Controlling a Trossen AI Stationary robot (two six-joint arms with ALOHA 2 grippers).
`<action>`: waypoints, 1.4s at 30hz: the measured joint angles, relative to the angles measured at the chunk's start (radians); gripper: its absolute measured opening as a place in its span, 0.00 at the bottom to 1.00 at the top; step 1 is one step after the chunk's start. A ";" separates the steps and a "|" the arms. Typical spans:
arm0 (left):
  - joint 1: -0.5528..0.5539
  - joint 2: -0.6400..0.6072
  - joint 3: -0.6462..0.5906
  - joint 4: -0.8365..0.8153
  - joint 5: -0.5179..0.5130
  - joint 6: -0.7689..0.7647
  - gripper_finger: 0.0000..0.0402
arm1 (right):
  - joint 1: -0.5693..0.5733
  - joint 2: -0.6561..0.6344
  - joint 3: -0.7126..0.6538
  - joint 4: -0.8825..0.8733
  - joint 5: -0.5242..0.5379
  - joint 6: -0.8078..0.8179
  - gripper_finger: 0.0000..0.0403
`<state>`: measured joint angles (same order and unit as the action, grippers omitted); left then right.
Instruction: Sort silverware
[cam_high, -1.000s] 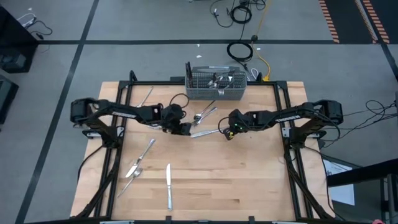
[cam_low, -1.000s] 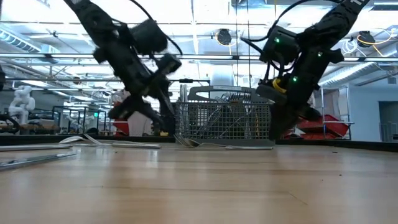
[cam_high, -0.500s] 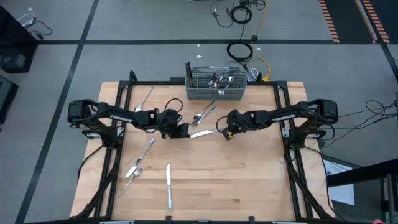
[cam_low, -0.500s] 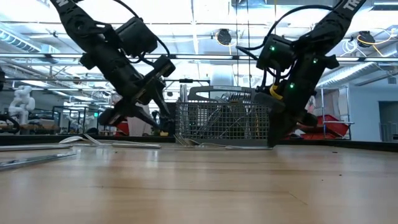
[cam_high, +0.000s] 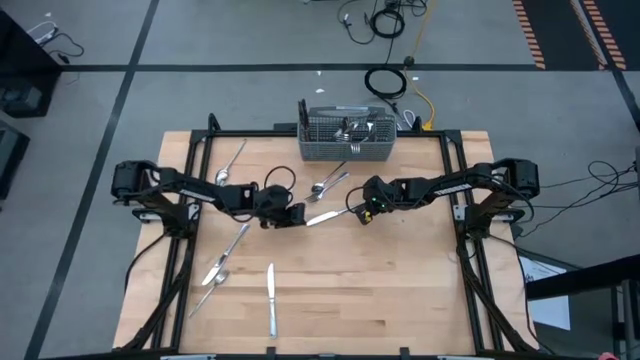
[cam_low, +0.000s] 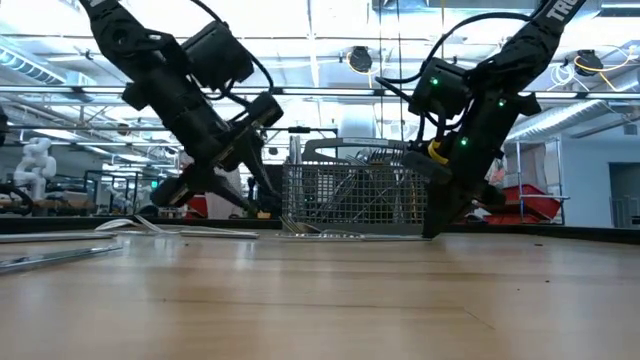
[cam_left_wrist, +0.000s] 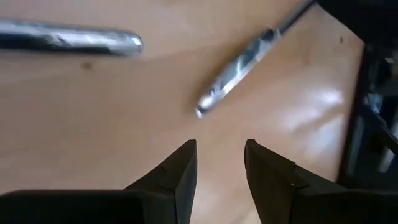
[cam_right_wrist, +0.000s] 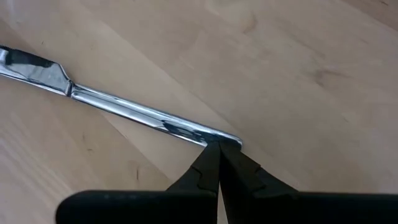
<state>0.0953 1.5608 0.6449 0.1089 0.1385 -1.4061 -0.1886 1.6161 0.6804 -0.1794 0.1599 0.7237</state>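
Note:
A table knife (cam_high: 330, 213) lies flat on the wooden table between my two grippers. Its handle end points at my right gripper (cam_right_wrist: 219, 147), which is shut with its tips at that end (cam_high: 360, 213). My left gripper (cam_left_wrist: 219, 148) stands open just above the table, short of the knife's other end (cam_left_wrist: 202, 111), and touches nothing (cam_high: 297, 215). Another piece of silverware (cam_left_wrist: 68, 40) lies beyond it. More silverware stands in the grey wire basket (cam_high: 347, 138) at the far edge. My right gripper's shut fingertips (cam_right_wrist: 211, 155) rest on the very end of the knife's handle (cam_right_wrist: 229, 140). They come slanting down from the table's right side, roughly in line with the knife. The knife lies flat on the table.
A spoon and a fork (cam_high: 328, 183) lie between the knife and the basket. A spoon (cam_high: 232, 160) lies at the far left, two more pieces (cam_high: 225, 255) at the near left, and a knife (cam_high: 270, 298) near the front edge. Bare wood fills the right and near-right.
My left gripper has sunk toward the table and come a little toward the near edge, rolling about its own axis, its fingers still open. My right gripper has come down onto the knife's handle end, still shut. The knife has turned a little, its blade end toward the near edge.

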 joint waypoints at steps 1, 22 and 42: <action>-0.002 0.016 0.000 0.010 -0.016 -0.002 0.35 | 0.000 0.000 0.000 0.000 -0.001 -0.001 0.00; -0.002 0.236 0.005 0.258 -0.020 -0.019 0.35 | 0.000 0.003 -0.003 0.025 -0.010 -0.029 0.00; -0.008 0.246 0.003 0.305 0.054 0.081 0.12 | -0.001 0.005 -0.003 0.032 -0.009 -0.010 0.00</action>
<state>0.0875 1.8070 0.6479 0.4137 0.1930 -1.3249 -0.1894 1.6213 0.6769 -0.1471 0.1505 0.7138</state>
